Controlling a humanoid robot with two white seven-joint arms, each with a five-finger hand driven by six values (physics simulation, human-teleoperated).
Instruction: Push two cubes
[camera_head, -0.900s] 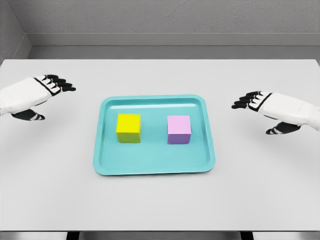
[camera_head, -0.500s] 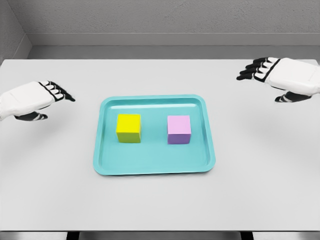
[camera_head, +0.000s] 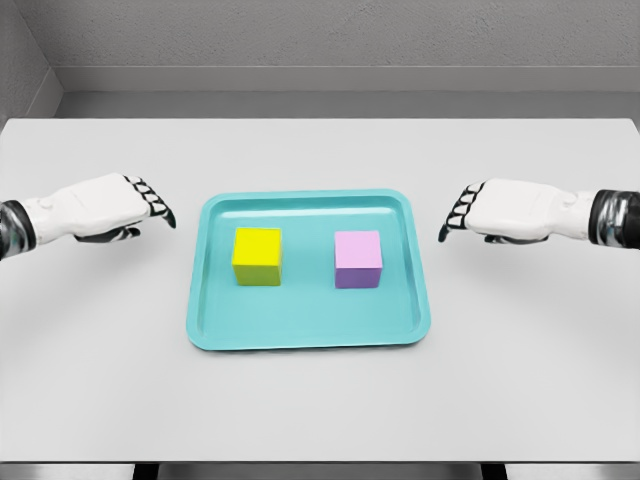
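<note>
A white table (camera_head: 320, 400) carries a teal tray (camera_head: 308, 335) at its middle, the tray's long side running left to right and its raised rim enclosing both cubes. The yellow cube (camera_head: 257, 256) sits in the tray's left half and the pink cube (camera_head: 358, 259) in the right half, well apart, each flat on the tray floor with its faces square to the rim; neither has a long axis. The left hand (camera_head: 110, 207) hovers just left of the tray, fingers bent downward and grasping nothing. The right hand (camera_head: 505, 210) hovers just right of it, likewise curled down and empty. The tray rim stands between each hand and its nearer cube.
</note>
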